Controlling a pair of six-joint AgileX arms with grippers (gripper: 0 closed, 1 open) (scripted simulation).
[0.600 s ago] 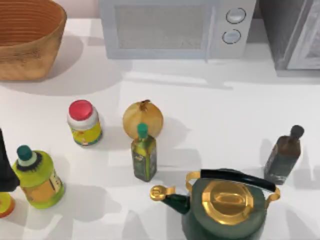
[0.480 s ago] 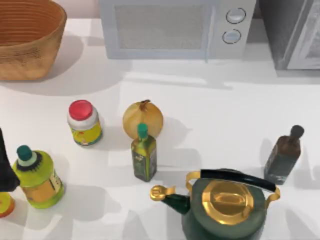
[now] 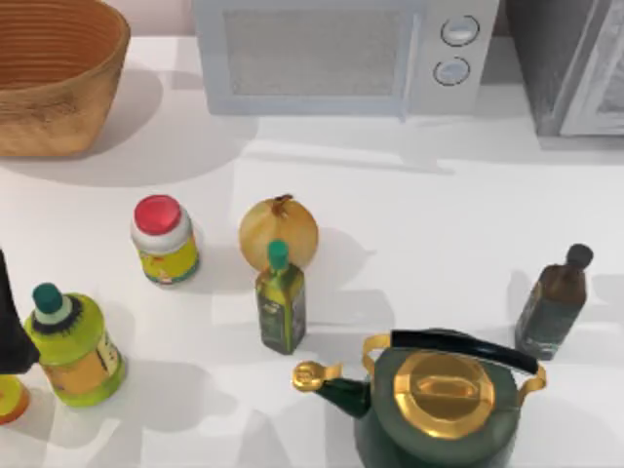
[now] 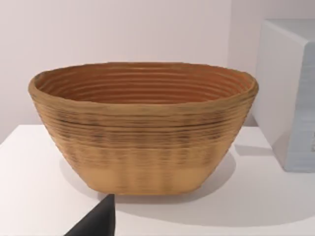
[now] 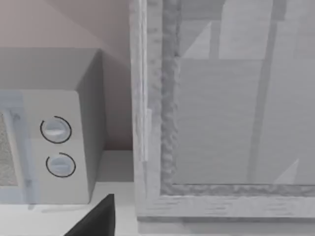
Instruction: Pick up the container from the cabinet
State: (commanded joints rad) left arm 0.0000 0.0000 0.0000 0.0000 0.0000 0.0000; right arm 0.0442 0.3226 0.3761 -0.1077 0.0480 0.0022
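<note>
The cabinet [image 3: 548,68] stands at the table's back right, a dark-grey speckled box with a pale framed door [image 3: 604,88]. The right wrist view faces that door [image 5: 221,123] from close by; it looks closed, so the container is hidden. A dark part of my right gripper [image 5: 96,221] shows in front of the cabinet's lower corner, apart from it. A dark part of my left gripper [image 4: 96,223] shows in front of the woven basket [image 4: 142,132], holding nothing that I can see.
The white microwave [image 3: 341,54] stands left of the cabinet, the basket [image 3: 49,78] at the back left. On the table stand a red-lidded jar [image 3: 164,239], an onion [image 3: 279,229], a green bottle [image 3: 281,302], a yellow-green bottle [image 3: 73,346], a green-gold kettle [image 3: 439,395] and a dark bottle [image 3: 554,302].
Faint shadows on the table near the dark bottle have shifted a little. None of the objects has moved.
</note>
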